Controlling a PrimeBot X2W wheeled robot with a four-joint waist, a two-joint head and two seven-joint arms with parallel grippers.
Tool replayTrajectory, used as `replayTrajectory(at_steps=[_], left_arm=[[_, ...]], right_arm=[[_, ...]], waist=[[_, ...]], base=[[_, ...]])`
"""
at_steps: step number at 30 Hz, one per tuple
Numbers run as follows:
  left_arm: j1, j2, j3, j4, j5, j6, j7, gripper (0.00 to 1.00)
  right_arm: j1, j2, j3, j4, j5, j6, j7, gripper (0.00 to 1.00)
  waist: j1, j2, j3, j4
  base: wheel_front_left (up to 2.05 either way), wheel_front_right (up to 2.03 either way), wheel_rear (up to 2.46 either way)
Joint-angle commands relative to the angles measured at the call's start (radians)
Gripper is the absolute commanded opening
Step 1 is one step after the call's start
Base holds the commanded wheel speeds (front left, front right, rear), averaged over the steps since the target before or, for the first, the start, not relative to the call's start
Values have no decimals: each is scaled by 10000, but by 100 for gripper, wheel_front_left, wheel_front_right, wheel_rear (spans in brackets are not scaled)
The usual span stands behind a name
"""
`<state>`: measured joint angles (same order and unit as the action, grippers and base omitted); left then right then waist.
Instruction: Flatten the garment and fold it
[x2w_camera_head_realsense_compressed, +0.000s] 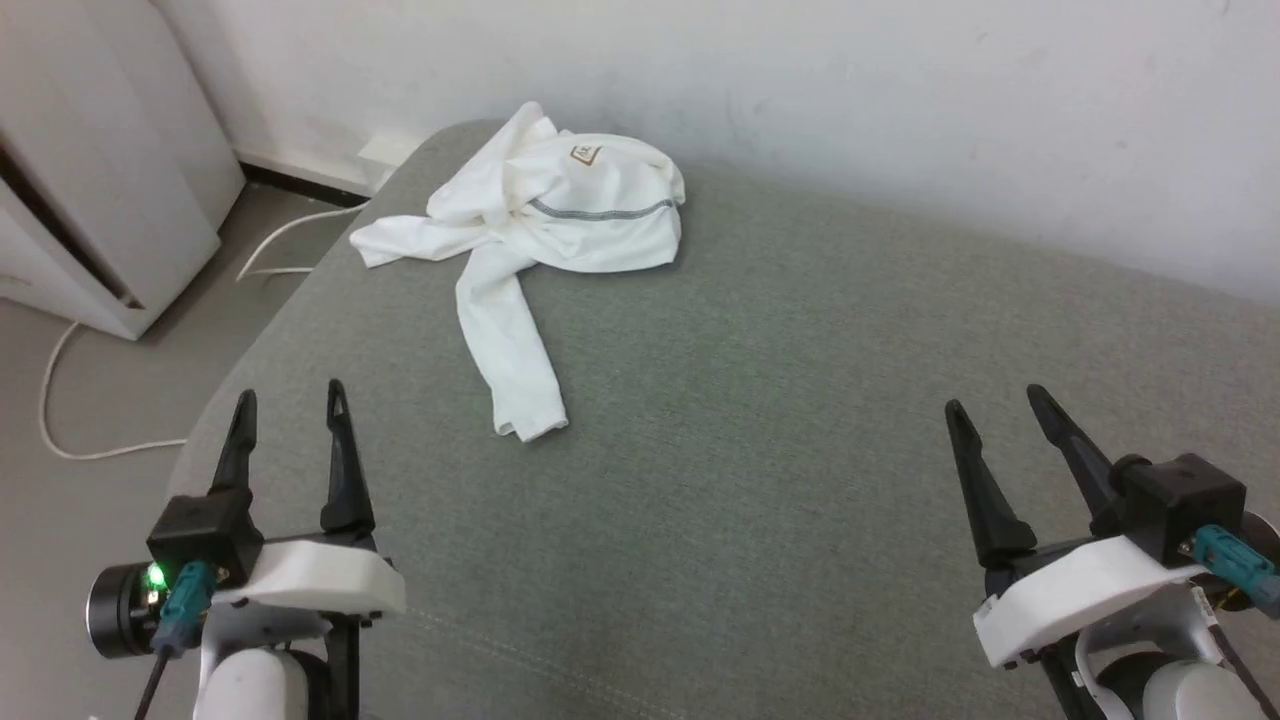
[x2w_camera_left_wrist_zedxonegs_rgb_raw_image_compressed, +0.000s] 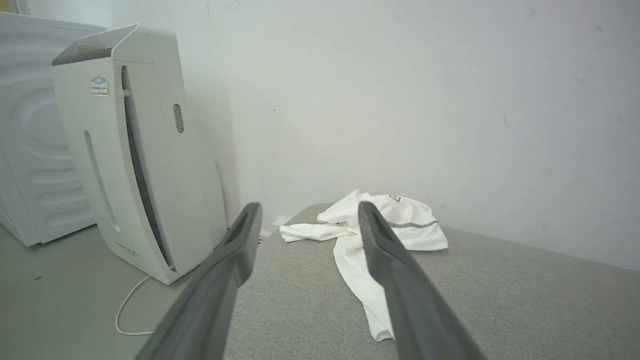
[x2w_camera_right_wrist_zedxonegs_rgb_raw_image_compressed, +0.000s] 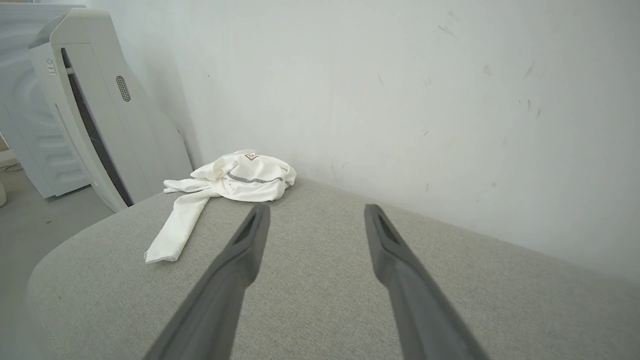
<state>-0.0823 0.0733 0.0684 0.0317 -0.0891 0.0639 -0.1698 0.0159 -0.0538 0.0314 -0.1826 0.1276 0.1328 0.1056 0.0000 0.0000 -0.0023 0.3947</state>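
So the white thin long-sleeved shirt (x2w_camera_head_realsense_compressed: 590, 215) is sitting crumpled up at around 11 o'clock in the head view, in the far left corner of the grey fabric-covered tabletop (x2w_camera_head_realsense_compressed: 800, 420), close to the white wall (x2w_camera_head_realsense_compressed: 900, 90). The body of it is bunched into a mound. You can see a small brown-outlined logo (x2w_camera_head_realsense_compressed: 583, 154) on top and a grey stitched seam (x2w_camera_head_realsense_compressed: 600, 211) running across the front. One sleeve (x2w_camera_head_realsense_compressed: 510, 350) trails out flat toward 6 o'clock, and another bit of fabric sticks out toward 9 o'clock near the rounded edge.

Both arms are moving slowly at the near side. The left gripper (x2w_camera_head_realsense_compressed: 290, 392) is down at 8 o'clock with its two dark fingers spread apart and nothing between them. The right gripper (x2w_camera_head_realsense_compressed: 995, 398) is at 4 o'clock, also spread and empty. Neither one touches the shirt; both are well apart from it, with the left one closer to the sleeve end.

Off the tabletop at 10 o'clock there's a tall white plastic appliance (x2w_camera_head_realsense_compressed: 100, 200) standing on the grey floor (x2w_camera_head_realsense_compressed: 90, 500), with a white cord (x2w_camera_head_realsense_compressed: 55, 400) looping across it.
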Motion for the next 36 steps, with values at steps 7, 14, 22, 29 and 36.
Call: replayTrajectory(at_steps=[7, 14, 22, 29, 36], left_arm=[[-574, 79, 64, 265, -296, 48, -225, 100], [-1606, 274, -55, 631, -378, -21, -182, 100], [-4141, 873, 159, 1418, -818, -283, -7, 100], [-6825, 1784, 566, 2606, -1357, -541, 599, 100], [-9549, 2941, 480, 4367, -1822, -1230, 2321, 100]], right_arm=[[-135, 25, 51, -351, 128, -15, 197, 100], [-430, 27, 131, -725, 143, -17, 533, 100], [-1263, -3, 554, -1281, -116, -18, 1072, 100], [-1974, -102, 766, -1674, -432, -19, 1275, 100], [-2567, -117, 970, -2114, -777, -20, 1278, 100]], waist=[[0, 0, 187, 303], [0, 0, 625, 215], [0, 0, 1827, -505], [0, 0, 3204, -1456], [0, 0, 4819, -2276]], base=[[0, 0, 0], [0, 0, 0], [0, 0, 0], [0, 0, 0], [0, 0, 0]])
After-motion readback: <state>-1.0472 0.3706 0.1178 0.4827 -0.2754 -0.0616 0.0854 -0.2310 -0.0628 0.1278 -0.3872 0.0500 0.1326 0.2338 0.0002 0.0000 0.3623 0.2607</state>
